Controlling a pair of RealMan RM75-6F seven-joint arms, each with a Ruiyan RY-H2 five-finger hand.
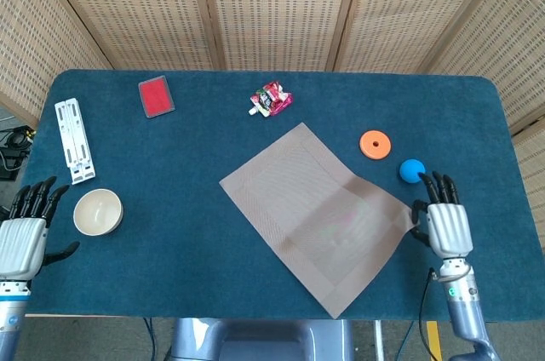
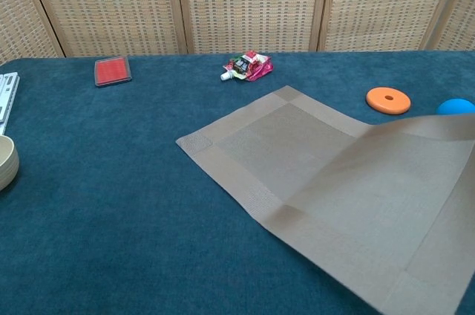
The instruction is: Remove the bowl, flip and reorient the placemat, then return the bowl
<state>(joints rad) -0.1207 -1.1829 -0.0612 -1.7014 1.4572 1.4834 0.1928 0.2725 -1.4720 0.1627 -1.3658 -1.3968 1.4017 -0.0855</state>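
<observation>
Placemat (image 1: 319,212) is lying skewed, diamond-wise, mid-right on the surface (image 1: 170,157); right hand (image 1: 443,223) is pinching its right corner and lifting that side, visible as a raised flap in chest view; step in hand looks like the flip/reorient; bowl (image 1: 97,211) is already off, sitting near the left edge; left hand (image 1: 21,242) is hovering beside it, fingers spread, holding nothing; next move is probably carrying the corner over leftward; open room is lying left of the mat; blue ball (image 1: 412,170) and orange disc (image 1: 375,143) are crowding the right side, snack packet (image 1: 271,98) just beyond the far corner; front edge is close.
</observation>
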